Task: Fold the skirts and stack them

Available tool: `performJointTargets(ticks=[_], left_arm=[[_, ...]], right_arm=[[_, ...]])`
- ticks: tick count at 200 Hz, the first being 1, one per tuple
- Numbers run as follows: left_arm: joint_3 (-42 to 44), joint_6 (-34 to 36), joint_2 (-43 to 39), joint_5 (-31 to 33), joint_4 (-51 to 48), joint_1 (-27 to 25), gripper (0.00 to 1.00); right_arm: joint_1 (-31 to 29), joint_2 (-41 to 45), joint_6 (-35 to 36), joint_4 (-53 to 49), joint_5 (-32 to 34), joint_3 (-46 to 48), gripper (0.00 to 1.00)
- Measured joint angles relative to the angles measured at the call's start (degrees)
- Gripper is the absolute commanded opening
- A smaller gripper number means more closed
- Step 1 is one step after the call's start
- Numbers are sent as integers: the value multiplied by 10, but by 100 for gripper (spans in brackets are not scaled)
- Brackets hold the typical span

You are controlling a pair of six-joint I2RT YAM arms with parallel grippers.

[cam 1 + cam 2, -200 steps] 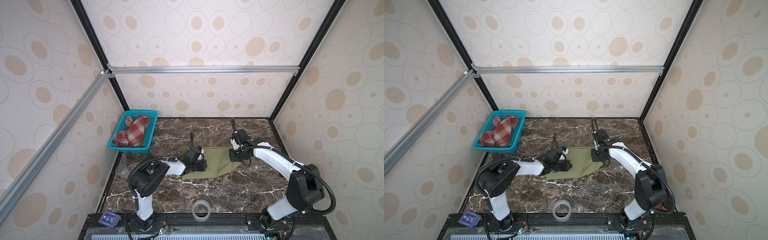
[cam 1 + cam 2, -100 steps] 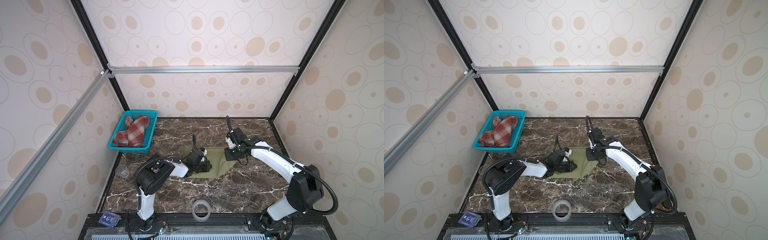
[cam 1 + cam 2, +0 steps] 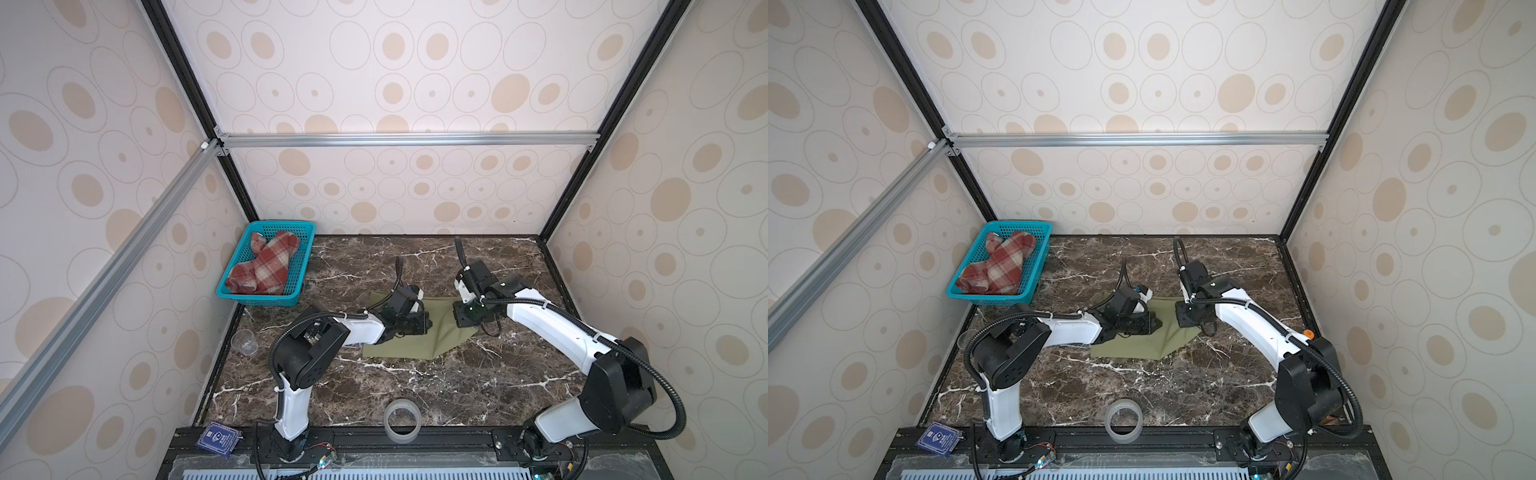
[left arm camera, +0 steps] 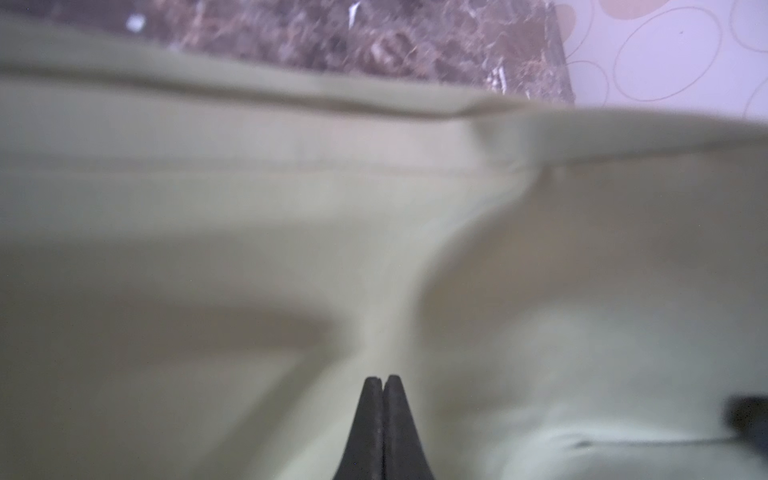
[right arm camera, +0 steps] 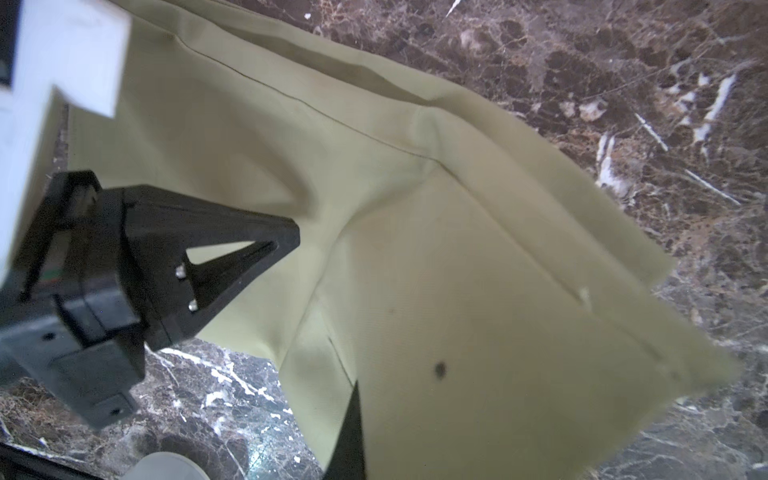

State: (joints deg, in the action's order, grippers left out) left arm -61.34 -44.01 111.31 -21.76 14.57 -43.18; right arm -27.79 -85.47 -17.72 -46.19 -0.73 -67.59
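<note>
Left pincer (image 3: pixel 424 325), tips pressed together, is hovering empty over the middle of the green skirt. Right pincer (image 3: pixel 460 323), also closed, is gripping the same skirt's right edge and holding it raised off the tabletop (image 3: pixel 415 386), while the rest is lying flat at mid-tabletop. Plaid skirt (image 3: pixel 264 268) is sitting crumpled in the basket (image 3: pixel 306 246) at the back left corner. A cup (image 3: pixel 245 343) is standing by the left edge and a roll of tape (image 3: pixel 401 419) is lying at the front edge
</note>
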Motion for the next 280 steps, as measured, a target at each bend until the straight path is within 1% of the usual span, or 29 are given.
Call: performJointTargets(ticks=[46,95,139,205,242,280], left_arm=[[-63,17,49,2,-19,2,0],[-105,28,89,4,-34,14,0],[-112,29,93,-1,-35,25,0],[-122,29,94,-11,-34,26,0],[-147,29,109,-12,-30,27,0],[-148,29,122,-10,-32,30,0]], right_arm=[[0,14,0,-1,3,17,0],[0,16,0,0,1,21,0],[0,22,0,-1,1,27,0],[0,22,0,-1,-6,27,0],[0,22,-1,-1,-8,27,0],[0,22,-2,-3,-6,27,0]])
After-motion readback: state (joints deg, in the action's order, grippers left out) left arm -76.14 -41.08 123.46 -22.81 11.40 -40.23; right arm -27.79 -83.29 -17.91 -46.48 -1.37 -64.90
